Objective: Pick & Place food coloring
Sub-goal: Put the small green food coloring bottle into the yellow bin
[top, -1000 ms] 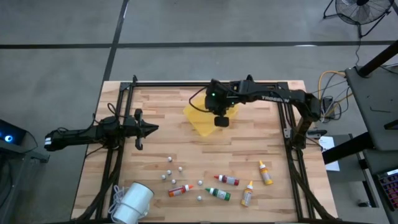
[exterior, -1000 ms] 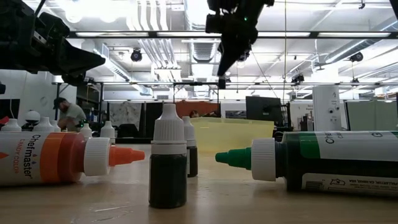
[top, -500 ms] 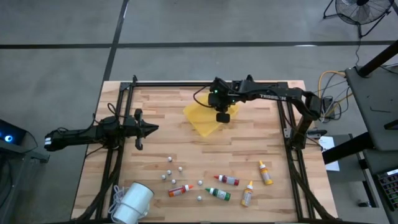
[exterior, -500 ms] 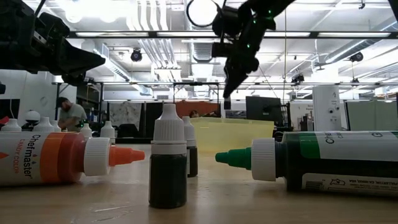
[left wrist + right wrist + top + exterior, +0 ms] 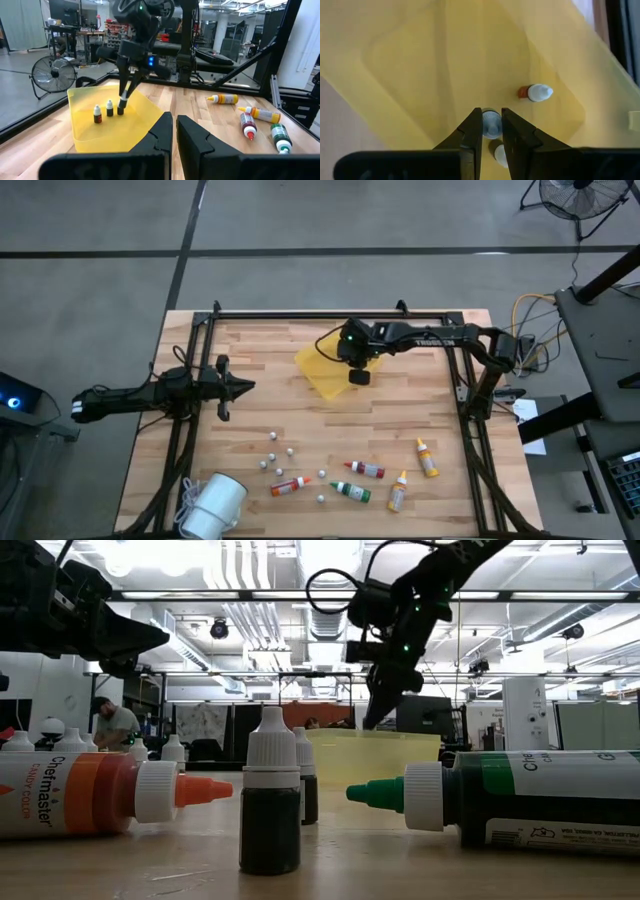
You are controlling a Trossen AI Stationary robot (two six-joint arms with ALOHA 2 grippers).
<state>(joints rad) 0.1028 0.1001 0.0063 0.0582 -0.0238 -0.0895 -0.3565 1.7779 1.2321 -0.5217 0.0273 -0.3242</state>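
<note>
- Directly over the yellow tray [image 5: 85,131], the right gripper [image 5: 491,126] pinches a food coloring bottle [image 5: 491,123] upright between its fingers, two others standing just beside it.
- Meanwhile, the left gripper [image 5: 173,131] waits clenched and empty, well apart.

Orange-capped bottle [image 5: 95,795], lying at the table's near edge: label reads "Chefmaster". Green-capped bottle [image 5: 520,798], lying beside it: label shows "Che…", cut off; remaining print illegible.

Right gripper [image 5: 121,103] lower, into tray [image 5: 85,135]
</note>
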